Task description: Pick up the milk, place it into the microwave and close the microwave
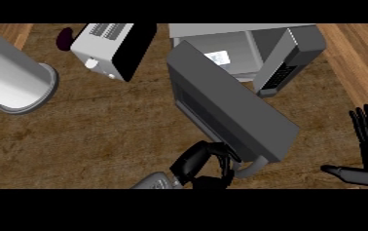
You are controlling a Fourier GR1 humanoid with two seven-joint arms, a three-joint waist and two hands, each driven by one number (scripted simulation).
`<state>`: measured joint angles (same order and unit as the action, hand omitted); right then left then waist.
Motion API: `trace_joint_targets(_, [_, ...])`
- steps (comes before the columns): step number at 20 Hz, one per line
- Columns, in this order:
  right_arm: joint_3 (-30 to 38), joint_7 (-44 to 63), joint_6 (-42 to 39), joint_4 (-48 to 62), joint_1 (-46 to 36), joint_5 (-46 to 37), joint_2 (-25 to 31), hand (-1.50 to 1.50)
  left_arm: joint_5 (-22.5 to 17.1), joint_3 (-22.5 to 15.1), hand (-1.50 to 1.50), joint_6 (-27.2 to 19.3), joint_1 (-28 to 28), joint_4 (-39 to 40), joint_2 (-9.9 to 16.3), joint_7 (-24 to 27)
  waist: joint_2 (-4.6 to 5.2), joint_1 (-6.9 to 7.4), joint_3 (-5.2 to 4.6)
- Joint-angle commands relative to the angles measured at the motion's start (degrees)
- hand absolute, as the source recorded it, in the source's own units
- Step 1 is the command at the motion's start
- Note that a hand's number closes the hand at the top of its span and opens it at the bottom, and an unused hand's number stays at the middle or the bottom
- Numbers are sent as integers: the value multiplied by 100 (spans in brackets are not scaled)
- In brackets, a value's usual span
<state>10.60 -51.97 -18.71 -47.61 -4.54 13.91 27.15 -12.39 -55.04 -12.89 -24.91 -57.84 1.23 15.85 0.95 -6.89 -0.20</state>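
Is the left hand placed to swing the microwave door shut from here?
Probably yes. The left hand is curled at the handle on the free edge of the open microwave door, with nothing visible between door and microwave. The milk sits inside already.

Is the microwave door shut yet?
No, partly open. The door angles away from the microwave, leaving its cavity visible behind; the left hand is at the door's handle end.

White toaster oven upper left, grey cylinder at left edge, wood counter
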Motion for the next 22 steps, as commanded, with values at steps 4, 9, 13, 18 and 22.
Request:
trace_joint_targets(4, [-192,-26,-612,-418,-150,218,15,-150,-701,-248,150,-679,-850,-72,-117,-157,39,-340,-7])
trace_joint_targets(9, [-421,216,-614,-761,-259,239,39,-150,-1018,-183,150,-967,-1219,124,-116,-19,107,-613,-20])
trace_joint_targets(13, [-468,379,-677,-917,-366,338,165,-150,-1185,11,150,-1261,-1856,145,-117,-26,125,-786,-5])
trace_joint_targets(18, [-538,573,-664,-1096,-532,399,290,-150,-1404,176,150,-1428,-2395,460,-119,-3,225,-1030,14])
trace_joint_targets(22, [-518,733,-750,-1265,-700,591,369,-150,-1609,294,150,-1503,-2714,695,-119,26,278,-1203,16])
